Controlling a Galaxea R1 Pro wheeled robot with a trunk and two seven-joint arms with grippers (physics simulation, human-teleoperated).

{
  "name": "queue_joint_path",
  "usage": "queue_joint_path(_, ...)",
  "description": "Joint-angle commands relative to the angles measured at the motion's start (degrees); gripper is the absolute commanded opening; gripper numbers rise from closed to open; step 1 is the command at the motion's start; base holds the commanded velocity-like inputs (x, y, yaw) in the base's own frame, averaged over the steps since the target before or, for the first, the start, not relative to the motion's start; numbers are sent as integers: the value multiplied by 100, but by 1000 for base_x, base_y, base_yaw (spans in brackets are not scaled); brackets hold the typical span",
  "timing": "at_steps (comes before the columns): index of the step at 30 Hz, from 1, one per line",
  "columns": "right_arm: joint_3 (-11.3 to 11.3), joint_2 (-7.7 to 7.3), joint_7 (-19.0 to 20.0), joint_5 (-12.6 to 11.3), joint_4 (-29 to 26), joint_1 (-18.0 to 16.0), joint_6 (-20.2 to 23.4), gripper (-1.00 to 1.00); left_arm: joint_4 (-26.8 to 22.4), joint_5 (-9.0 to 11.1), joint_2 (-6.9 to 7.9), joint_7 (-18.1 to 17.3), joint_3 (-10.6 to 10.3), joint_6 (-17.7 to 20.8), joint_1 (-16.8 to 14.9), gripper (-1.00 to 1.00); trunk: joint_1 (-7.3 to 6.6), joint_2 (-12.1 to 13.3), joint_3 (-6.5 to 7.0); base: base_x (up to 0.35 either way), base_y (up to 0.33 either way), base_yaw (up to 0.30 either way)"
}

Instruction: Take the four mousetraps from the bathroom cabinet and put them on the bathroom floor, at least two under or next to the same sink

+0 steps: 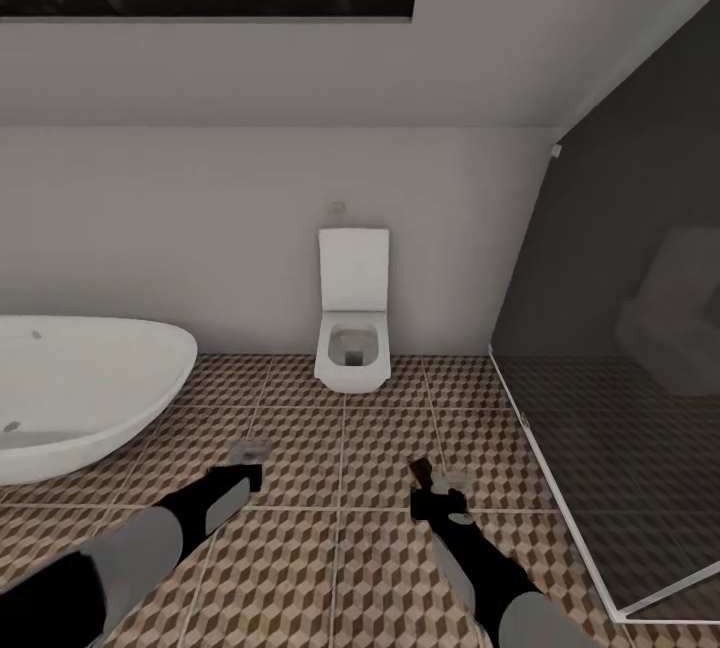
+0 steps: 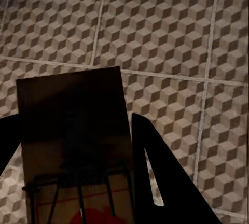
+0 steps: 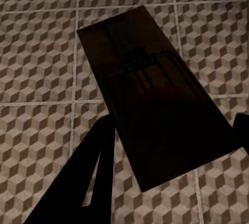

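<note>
Each gripper holds a mousetrap above the cube-patterned bathroom floor (image 1: 340, 548). My left gripper (image 1: 248, 452) is shut on a tan mousetrap (image 2: 72, 130), a flat board with dark wire and a red spot, gripped between its dark fingers (image 2: 166, 182). My right gripper (image 1: 440, 481) is shut on a second mousetrap (image 3: 150, 99), which looks dark in shadow with its wire faintly visible. In the head view the right trap is a small dark brown shape at the fingertips. The cabinet and the sink are out of view.
An oval white bathtub (image 1: 80, 398) stands at the left. A white toilet (image 1: 352, 328) sits against the far wall, straight ahead. A glass shower enclosure (image 1: 620, 408) with a cube-patterned floor closes off the right side.
</note>
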Motion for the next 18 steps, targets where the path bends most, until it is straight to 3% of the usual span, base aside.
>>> queue_joint_path(1, 43, -7, -41, -49, -80, -6, 54, -100, -22, -21, 5, 39, -56, -217, -15, -100, 4, -12, -12, 0, 0, 0)
queue_joint_path(3, 48, -8, -55, -40, -149, -7, 73, -100, -17, -149, 8, -46, -111, -827, -30, -100, 4, -12, -12, 0, 0, 0)
queue_joint_path(6, 50, -8, -61, -35, -221, -8, 81, -100, -11, -436, 9, -259, -250, -1279, -38, -100, 4, -12, -12, 0, 0, 0)
queue_joint_path(10, 51, -33, -68, -33, -277, -8, 78, -100, -10, -646, 9, -441, -332, -1462, -41, -100, 4, -12, -12, 0, 0, 0)
queue_joint_path(15, 58, -93, -74, -18, -530, -5, 78, -100, -58, -696, -19, -470, -353, -1539, -42, -100, 4, -12, -12, 0, 0, 0)
queue_joint_path(18, 58, -121, -75, 122, -633, -7, 84, -100, -66, -701, -30, -453, -352, -1546, -42, -100, 4, -12, -12, 0, 0, 0)
